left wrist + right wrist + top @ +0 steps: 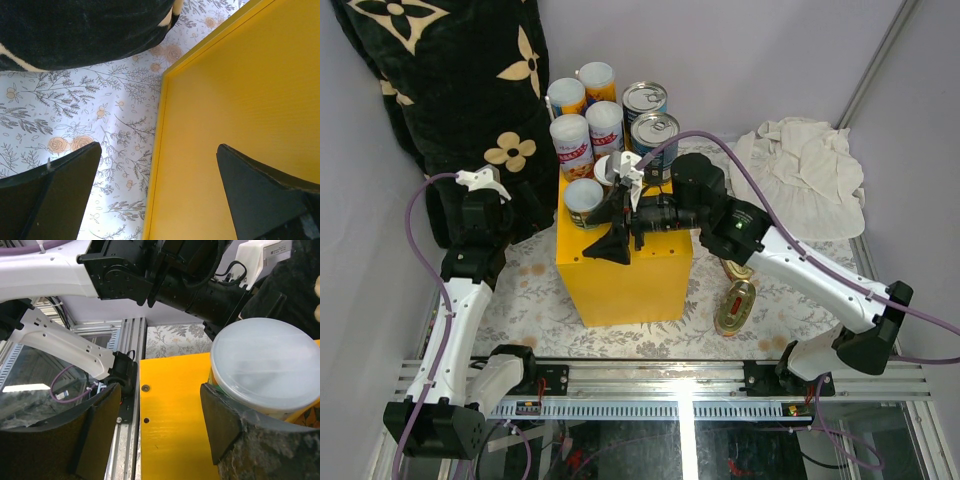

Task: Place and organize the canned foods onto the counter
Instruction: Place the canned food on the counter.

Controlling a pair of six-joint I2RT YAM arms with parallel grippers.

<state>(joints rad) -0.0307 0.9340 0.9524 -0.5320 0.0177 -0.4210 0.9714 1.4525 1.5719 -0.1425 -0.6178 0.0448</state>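
Note:
The counter (620, 275) is a bright yellow box in the middle of the table. Several slim white-lidded cans (572, 140) and two blue-labelled silver-topped cans (654, 131) stand on its back half. My right gripper (613, 222) hovers open over the bare yellow top (170, 430), with nothing between its fingers. One white-lidded can (265, 365) stands just outside its right finger (220, 425). Two flat gold oval tins (734, 305) lie on the tablecloth right of the counter. My left gripper (157, 190) is open and empty beside the counter's left wall (235, 100).
A black flower-patterned pillow (450, 80) leans at the back left, close to my left arm (475, 240). A crumpled white cloth (805, 170) lies at the back right. The floral tablecloth (75, 110) covers the table, with a metal rail (670, 380) along the near edge.

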